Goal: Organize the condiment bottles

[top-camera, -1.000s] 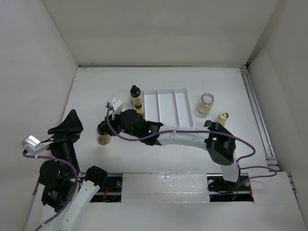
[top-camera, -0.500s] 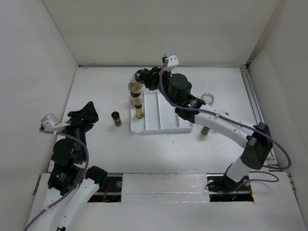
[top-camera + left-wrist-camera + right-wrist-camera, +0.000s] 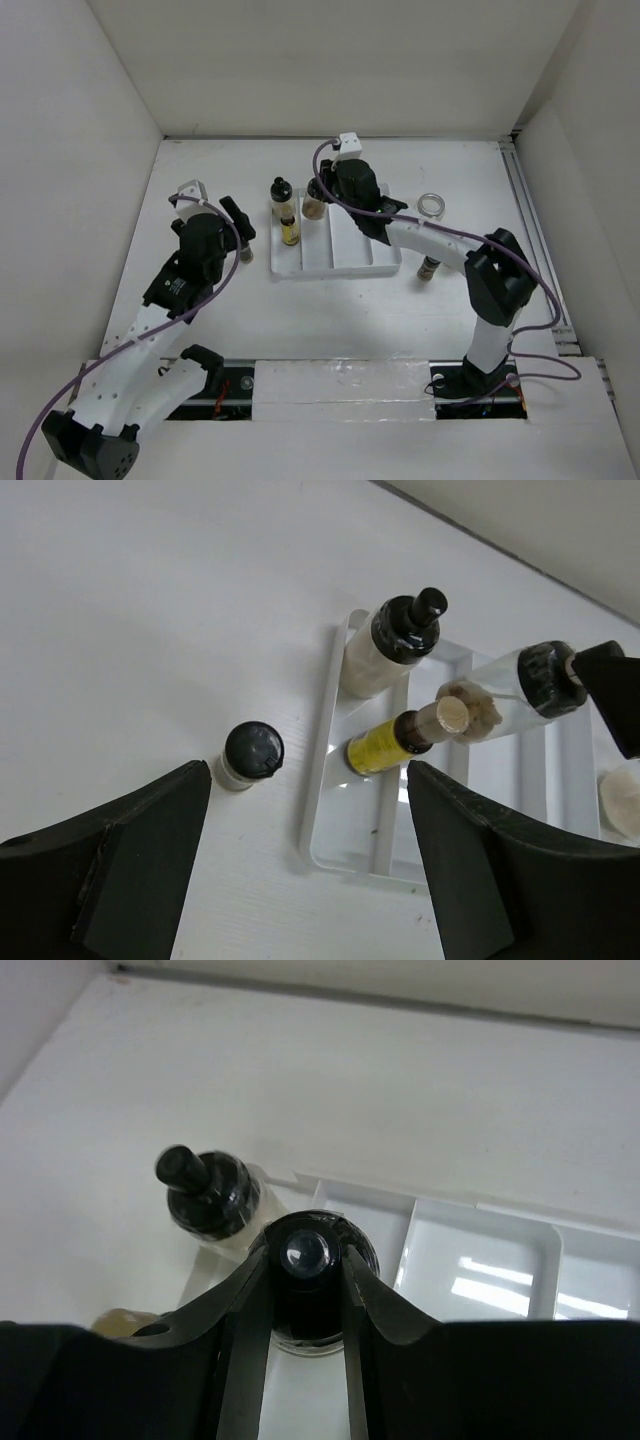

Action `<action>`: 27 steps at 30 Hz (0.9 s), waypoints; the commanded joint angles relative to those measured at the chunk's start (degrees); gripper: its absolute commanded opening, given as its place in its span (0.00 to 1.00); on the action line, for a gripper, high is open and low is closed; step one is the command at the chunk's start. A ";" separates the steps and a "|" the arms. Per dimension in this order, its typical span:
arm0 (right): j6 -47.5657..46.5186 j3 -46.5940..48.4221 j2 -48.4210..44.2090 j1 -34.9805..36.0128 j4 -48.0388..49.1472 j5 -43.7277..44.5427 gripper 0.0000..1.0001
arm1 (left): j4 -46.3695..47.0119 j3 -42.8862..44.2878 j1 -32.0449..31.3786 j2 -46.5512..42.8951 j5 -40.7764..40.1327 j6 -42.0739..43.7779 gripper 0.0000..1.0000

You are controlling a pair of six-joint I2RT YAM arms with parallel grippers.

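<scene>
My right gripper (image 3: 317, 196) is shut on the black cap of a clear bottle with beige contents (image 3: 314, 207). It holds the bottle over the far left part of the white divided tray (image 3: 335, 270). The right wrist view shows both fingers pinching that cap (image 3: 308, 1258). A black pump bottle (image 3: 281, 192) stands at the tray's far left corner. A yellow bottle (image 3: 290, 231) stands in the left compartment. A small black-capped bottle (image 3: 244, 250) stands on the table left of the tray. My left gripper (image 3: 236, 214) is open above it, and it shows near the left finger (image 3: 252, 755).
A squat clear jar (image 3: 432, 205) stands right of the tray, and another small bottle (image 3: 428, 268) stands near the tray's near right corner. White walls enclose the table on the left, back and right. A rail (image 3: 535, 240) runs along the right edge.
My right gripper carried the beige bottle from the tray's far left corner to over the tray. My left arm swung up and right to above the small black-capped bottle.
</scene>
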 commanded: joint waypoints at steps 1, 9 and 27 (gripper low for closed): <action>-0.13 4.18 1.54 -0.38 2.84 -1.73 0.27 | -0.73 3.33 0.25 0.86 0.36 1.48 0.75; -3.37 9.44 7.87 -0.38 2.14 2.47 0.27 | -3.02 4.56 0.25 7.88 0.98 2.53 0.75; -4.09 11.57 10.26 0.67 2.14 4.42 0.73 | -4.34 5.09 0.25 16.14 -0.69 2.53 0.69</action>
